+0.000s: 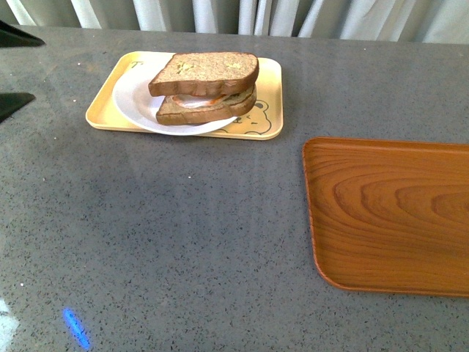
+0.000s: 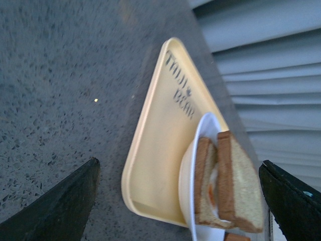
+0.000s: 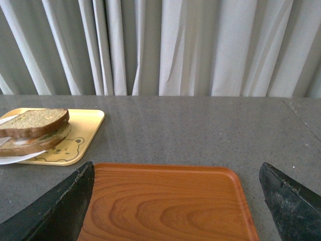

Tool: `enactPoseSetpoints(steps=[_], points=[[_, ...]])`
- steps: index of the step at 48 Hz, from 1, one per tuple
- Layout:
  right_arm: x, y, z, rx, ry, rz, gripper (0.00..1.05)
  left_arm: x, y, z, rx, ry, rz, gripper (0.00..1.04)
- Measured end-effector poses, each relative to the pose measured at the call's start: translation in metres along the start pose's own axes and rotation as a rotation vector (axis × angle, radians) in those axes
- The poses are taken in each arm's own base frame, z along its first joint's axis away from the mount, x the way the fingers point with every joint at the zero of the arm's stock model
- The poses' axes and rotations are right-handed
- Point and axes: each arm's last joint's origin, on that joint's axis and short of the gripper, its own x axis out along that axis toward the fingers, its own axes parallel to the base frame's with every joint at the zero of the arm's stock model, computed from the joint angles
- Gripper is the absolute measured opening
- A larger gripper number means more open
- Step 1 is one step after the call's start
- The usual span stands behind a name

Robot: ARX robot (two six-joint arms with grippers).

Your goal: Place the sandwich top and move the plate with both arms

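Sits finished at upper left of the front view, sandwich top (image 1: 205, 72) on plate (image 1: 135, 99), nearer the left gripper (image 2: 180, 201) than the right gripper (image 3: 175, 201), both spread wide, empty.

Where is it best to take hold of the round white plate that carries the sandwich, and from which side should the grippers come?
Probably the round white plate at its bare rim: the brown bread sandwich covers its middle. Its exposed left edge suits the left gripper; the right rim is mostly hidden.
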Motion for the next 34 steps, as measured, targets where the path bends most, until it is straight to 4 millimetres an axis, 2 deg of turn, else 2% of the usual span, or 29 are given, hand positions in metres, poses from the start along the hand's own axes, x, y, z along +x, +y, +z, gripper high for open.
enactPoseSetpoints(steps=[6,8,11,13,22,29,34], points=[[0.000,0.000,0.000,0.000,0.000,0.000,0.96,-0.035,-0.029,-0.002,0.088,-0.116,-0.031,0.94],[0.000,0.000,0.000,0.000,0.000,-0.001,0.96,-0.046,-0.042,-0.008,0.250,-0.291,0.012,0.87],[0.000,0.000,0.000,0.000,0.000,0.000,0.96,-0.071,-0.062,-0.029,0.568,-0.525,0.106,0.74],[0.000,0.000,0.000,0.000,0.000,0.000,0.96,-0.085,-0.072,-0.044,0.711,-0.589,0.165,0.65],[0.000,0.000,0.000,0.000,0.000,0.000,0.96,-0.112,-0.085,-0.080,0.932,-0.577,0.256,0.38],[0.000,0.000,0.000,0.000,-0.001,0.000,0.96,-0.124,-0.087,-0.100,0.970,-0.564,0.274,0.20],[0.000,0.000,0.000,0.000,0.000,0.000,0.96,-0.138,-0.090,-0.115,0.984,-0.569,0.283,0.01]])
